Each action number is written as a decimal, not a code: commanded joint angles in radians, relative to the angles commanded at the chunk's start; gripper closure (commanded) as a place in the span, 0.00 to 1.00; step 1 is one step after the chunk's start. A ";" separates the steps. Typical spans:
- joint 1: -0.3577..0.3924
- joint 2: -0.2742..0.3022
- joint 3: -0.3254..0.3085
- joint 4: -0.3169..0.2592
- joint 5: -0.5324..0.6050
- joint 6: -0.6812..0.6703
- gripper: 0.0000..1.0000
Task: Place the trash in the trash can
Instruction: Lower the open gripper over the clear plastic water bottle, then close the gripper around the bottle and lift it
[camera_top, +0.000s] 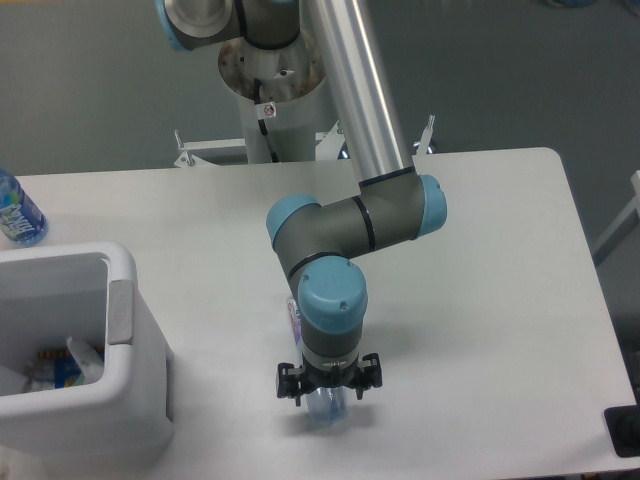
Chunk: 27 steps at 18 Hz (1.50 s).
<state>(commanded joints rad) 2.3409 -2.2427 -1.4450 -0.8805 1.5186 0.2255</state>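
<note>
One crushed bottle (325, 408), low centre, is sitting under the end effector (327, 400); gripper open. Next: carrying it left into the trash can (120, 310).

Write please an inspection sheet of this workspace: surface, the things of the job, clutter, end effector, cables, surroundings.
Surface: white table, plain, no spills seen.
Job's things: clear plastic bottle lies on the table under the arm's wrist, mostly hidden; a pink label edge shows beside the wrist. White trash can at the left front, grey strip on its rim, some packaging already inside. The wrapper cannot be identified.
Clutter: blue-labelled bottle at the far left table edge.
End effector: pointing down over the bottle; fingers visible below the wrist, fully open.
Cables: black cable at the arm pedestal.
Surroundings: grey floor, arm pedestal behind the table.
</note>
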 joint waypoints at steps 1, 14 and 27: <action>0.000 -0.009 0.003 0.000 0.003 0.000 0.00; -0.031 -0.049 0.008 0.028 0.089 0.000 0.12; -0.032 -0.041 -0.005 0.028 0.094 0.002 0.35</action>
<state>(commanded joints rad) 2.3086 -2.2841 -1.4496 -0.8529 1.6122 0.2270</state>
